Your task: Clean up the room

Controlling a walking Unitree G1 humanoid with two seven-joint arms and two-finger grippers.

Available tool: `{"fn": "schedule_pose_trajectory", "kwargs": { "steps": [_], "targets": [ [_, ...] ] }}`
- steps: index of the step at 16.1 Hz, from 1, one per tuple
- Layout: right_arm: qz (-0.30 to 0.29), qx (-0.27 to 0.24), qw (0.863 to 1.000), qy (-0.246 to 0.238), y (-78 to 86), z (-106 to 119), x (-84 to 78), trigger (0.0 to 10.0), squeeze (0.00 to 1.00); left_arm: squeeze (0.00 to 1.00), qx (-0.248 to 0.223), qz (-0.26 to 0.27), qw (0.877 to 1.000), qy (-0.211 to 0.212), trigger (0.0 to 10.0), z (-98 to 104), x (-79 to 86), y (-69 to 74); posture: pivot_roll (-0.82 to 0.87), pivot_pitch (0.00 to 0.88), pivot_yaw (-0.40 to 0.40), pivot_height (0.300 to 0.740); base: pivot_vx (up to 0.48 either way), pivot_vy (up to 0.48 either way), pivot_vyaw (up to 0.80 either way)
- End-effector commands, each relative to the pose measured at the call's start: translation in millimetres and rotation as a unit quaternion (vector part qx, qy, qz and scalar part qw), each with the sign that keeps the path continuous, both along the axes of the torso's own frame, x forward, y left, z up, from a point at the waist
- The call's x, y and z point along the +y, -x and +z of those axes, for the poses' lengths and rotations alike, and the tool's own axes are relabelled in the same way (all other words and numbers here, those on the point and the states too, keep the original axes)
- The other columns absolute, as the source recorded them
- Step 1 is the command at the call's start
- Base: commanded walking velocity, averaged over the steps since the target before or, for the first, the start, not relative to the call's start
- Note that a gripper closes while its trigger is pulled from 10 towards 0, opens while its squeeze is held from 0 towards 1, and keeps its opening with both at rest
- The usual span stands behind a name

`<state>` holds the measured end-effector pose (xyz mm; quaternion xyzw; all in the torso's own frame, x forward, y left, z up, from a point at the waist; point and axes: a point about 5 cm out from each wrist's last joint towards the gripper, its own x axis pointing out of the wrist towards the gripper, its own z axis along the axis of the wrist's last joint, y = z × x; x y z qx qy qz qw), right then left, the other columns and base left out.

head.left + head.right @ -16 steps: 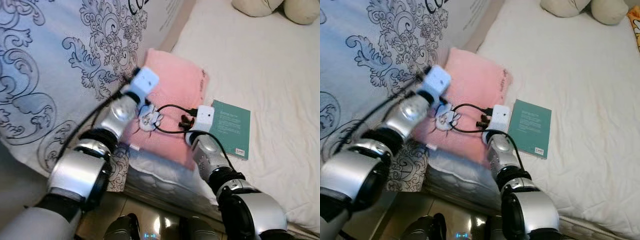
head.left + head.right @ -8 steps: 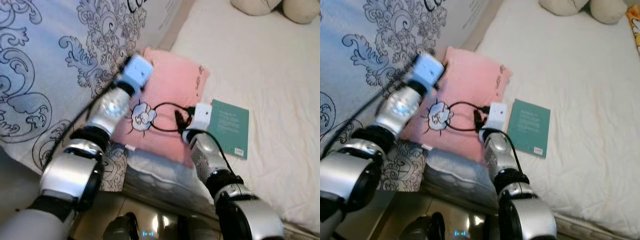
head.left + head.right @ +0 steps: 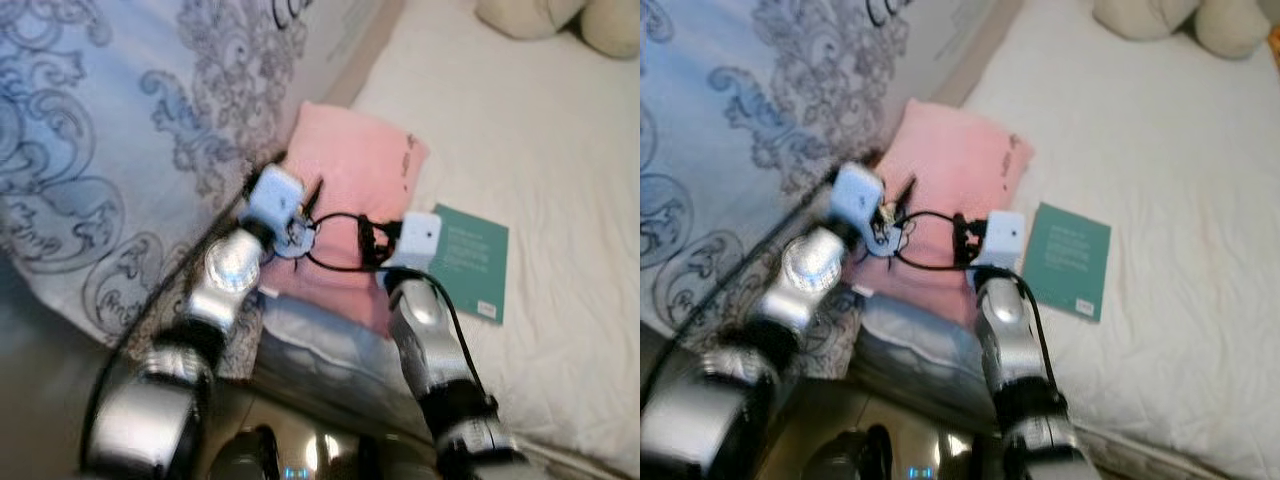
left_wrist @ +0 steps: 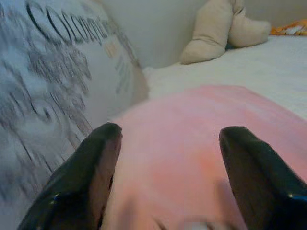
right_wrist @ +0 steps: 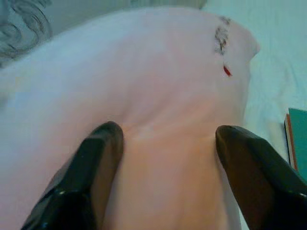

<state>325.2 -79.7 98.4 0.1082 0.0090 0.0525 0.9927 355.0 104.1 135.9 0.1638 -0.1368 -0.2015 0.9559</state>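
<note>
Tidying looks barely begun: the pink pillow (image 3: 350,215) lies untaken at the bed's (image 3: 520,130) near edge, wedged beside the patterned duvet (image 3: 110,130), with a green book (image 3: 462,262) just beside it on the sheet. Left gripper (image 4: 165,179) and right gripper (image 5: 165,184) both hover over the pillow, jaws spread, gripping nothing. Open mattress lies beyond; the duvet crowds the left side
</note>
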Motion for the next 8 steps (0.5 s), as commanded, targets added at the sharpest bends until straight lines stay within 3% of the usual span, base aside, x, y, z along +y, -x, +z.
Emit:
{"fn": "schedule_pose_trajectory", "kwargs": {
  "steps": [1, 4, 6, 8],
  "targets": [
    [-0.004, -0.002, 1.0, -0.01, 3.7, 3, 3.3, 10.0, 1.0, 1.0, 0.007, -0.005, 1.0, 0.008, 10.0, -1, -2.9, 2.1, -0.04, 0.076, -0.015, 0.74, 0.0, 0.0, 0.0],
    [-0.031, -0.036, 0.999, 0.019, 13.5, 12, -16.5, 10.0, 1.0, 1.0, 0.032, -0.003, 0.997, 0.068, 10.0, -10, -2.6, 22.3, -0.05, 0.063, 0.0, 0.74, 0.0, 0.0, 0.0],
    [-0.082, -0.07, 0.992, 0.072, 29.7, 21, -52.5, 10.0, 1.0, 1.0, 0.026, -0.029, 0.993, 0.108, 10.0, -8, -4.6, 60.9, -0.04, 0.058, -0.005, 0.74, 0.0, 0.0, 0.0],
    [-0.114, -0.071, 0.986, 0.102, 40.7, 21, -72.5, 10.0, 1.0, 1.0, 0.012, -0.049, 0.992, 0.115, 10.0, 4, -7.6, 69.6, -0.01, 0.051, -0.016, 0.74, 0.0, 0.0, 0.0]
  ]
}}
